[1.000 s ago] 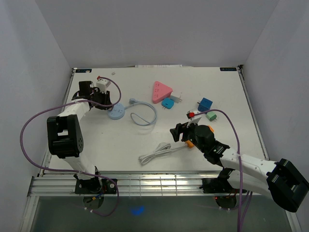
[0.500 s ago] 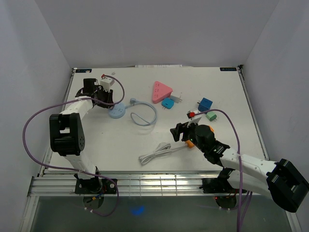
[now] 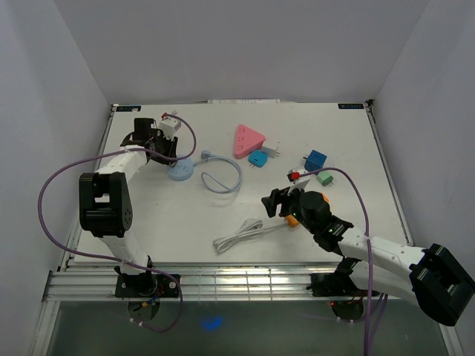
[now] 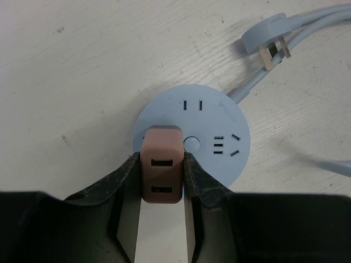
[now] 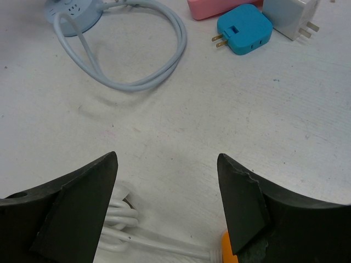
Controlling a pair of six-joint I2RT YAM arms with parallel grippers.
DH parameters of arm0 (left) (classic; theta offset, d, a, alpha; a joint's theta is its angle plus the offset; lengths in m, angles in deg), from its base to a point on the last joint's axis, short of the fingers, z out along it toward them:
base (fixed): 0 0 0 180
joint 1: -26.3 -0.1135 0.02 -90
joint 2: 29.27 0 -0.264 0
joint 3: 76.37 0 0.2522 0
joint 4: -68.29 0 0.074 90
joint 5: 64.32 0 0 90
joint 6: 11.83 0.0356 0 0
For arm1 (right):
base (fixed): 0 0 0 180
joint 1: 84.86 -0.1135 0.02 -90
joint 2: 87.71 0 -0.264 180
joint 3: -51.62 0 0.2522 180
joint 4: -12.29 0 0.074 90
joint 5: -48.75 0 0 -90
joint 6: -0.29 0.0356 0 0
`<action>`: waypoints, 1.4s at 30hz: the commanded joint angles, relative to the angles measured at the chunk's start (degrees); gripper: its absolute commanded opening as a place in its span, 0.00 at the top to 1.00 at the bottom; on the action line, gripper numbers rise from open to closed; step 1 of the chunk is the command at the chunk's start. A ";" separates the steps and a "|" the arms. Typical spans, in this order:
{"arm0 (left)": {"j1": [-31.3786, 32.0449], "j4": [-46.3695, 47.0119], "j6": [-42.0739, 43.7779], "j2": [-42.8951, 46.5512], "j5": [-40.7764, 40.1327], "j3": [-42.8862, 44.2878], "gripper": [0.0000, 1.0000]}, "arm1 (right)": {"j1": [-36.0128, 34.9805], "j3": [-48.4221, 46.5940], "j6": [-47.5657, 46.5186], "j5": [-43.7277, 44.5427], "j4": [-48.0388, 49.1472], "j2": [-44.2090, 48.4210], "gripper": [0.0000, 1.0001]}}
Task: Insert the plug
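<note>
Left gripper [image 4: 162, 183] is pinching the pink plug [image 4: 160, 150] right over the round blue socket [image 4: 214, 118], beside its centre button, far left of the table. Gripper is tilted; can't tell if it's seated. Right gripper [image 5: 166, 164] is spread and empty, well apart at near right.

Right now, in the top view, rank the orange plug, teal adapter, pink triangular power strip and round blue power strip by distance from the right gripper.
From the right gripper:
1. orange plug, right beside it, near side.
2. teal adapter, farther up the table.
3. pink triangular power strip, just beyond the adapter.
4. round blue power strip, far left.
</note>
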 commanded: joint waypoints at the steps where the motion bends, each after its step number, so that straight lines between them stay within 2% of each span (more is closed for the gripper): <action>1: 0.32 -5.41 0.67 -3.18 -0.34 0.29 1.00 | 0.43 0.13 0.76 -0.42 1.20 0.30 0.21; 14: 0.32 -8.84 0.23 -6.79 0.28 2.14 1.00 | 0.69 0.04 0.93 -1.03 1.20 0.21 0.21; 36: 3.48 -10.51 0.40 -7.40 -10.88 2.58 1.00 | 1.30 0.04 1.37 -1.83 1.20 -0.32 0.21; 42: 2.70 -9.63 0.49 -6.61 -5.62 1.79 1.00 | 1.57 0.13 1.46 -2.00 1.20 -0.40 0.21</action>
